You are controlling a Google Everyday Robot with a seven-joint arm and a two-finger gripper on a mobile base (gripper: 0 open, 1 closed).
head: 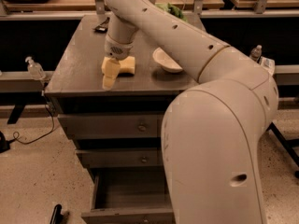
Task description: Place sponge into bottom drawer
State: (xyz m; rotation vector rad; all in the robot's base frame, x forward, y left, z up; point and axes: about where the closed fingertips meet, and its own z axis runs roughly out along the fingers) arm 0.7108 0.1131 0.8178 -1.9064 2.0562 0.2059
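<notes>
The pale yellow sponge (127,64) lies flat on the grey cabinet top (74,69), left of a white bowl (166,59). My gripper (110,77) hangs from the big white arm and points down at the sponge's front left corner, overlapping that corner. I cannot tell whether it is touching the sponge. The bottom drawer (128,195) stands pulled out below, and its dark grey inside shows nothing in it. The arm's large white body hides the drawer's right part.
Two shallower grey drawers with round knobs (142,127) (145,159) are shut above the bottom drawer. A small dark object (100,28) lies at the top's back left and something green (170,9) at the back. A pump bottle (35,69) stands left of the cabinet and another bottle (255,52) to its right.
</notes>
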